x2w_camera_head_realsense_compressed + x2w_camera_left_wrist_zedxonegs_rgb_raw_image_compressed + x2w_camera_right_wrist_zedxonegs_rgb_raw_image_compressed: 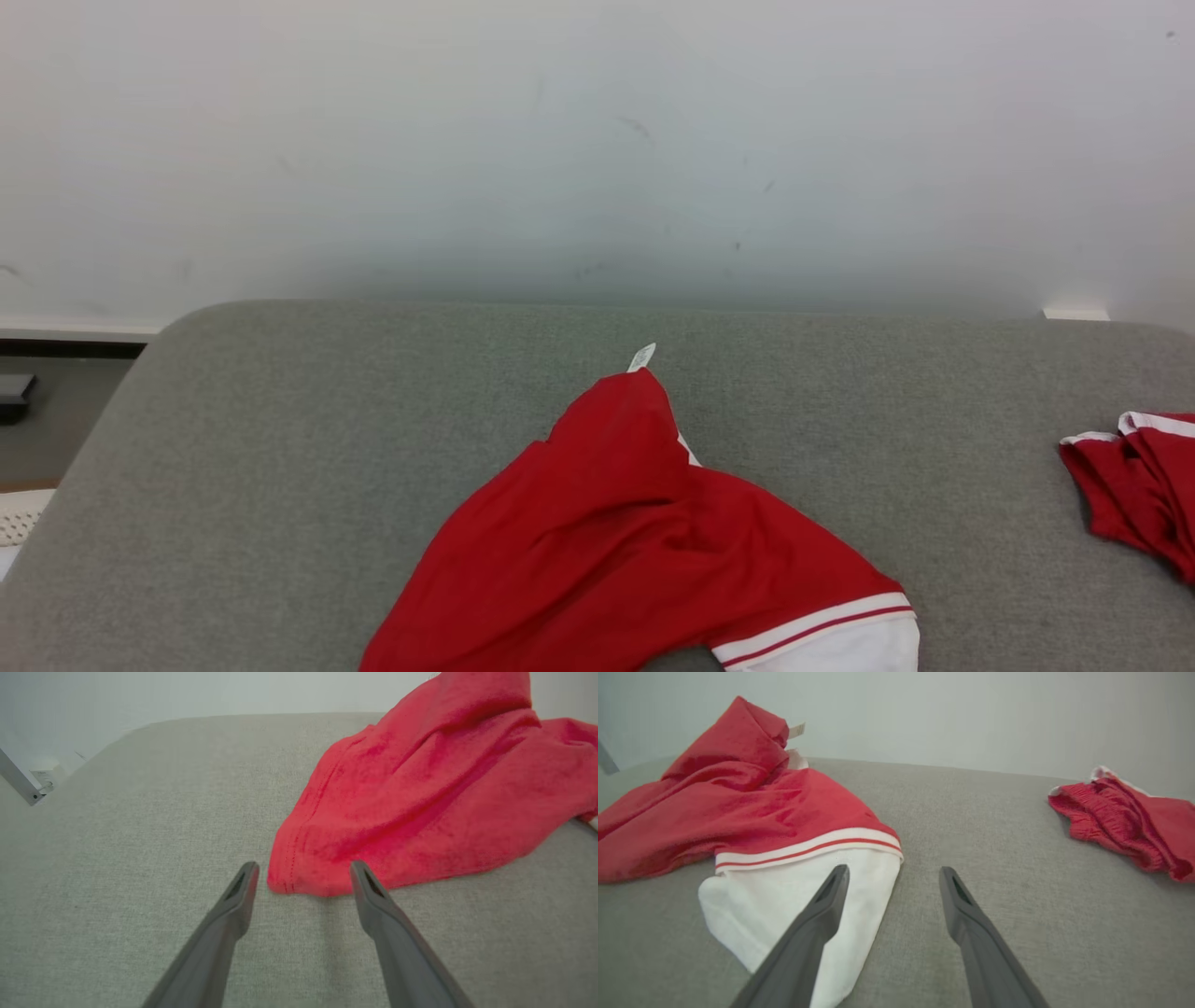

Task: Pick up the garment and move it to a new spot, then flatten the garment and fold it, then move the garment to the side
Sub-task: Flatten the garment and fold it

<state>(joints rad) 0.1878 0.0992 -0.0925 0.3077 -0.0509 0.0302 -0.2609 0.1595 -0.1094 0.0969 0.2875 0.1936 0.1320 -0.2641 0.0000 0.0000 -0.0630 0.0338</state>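
1. Head view: a grey upholstered surface (280, 467) meets a white wall (597, 140). The crumpled red garment (635, 551) lies near-centre, with another red piece (1139, 485) at the right edge.
2. Left wrist view: the left gripper (303, 864) is spread, empty, at the garment's hem.
3. Right wrist view: the right gripper (893, 868) is spread, empty, by its white end.

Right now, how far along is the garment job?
Done: nothing visibly; the red garment lies crumpled on the grey cushion. In hand: the left gripper is open at its red hem corner, the right gripper open over its white end, neither gripping. Left: at least flattening, folding, moving aside. A second red garment lies at the right.
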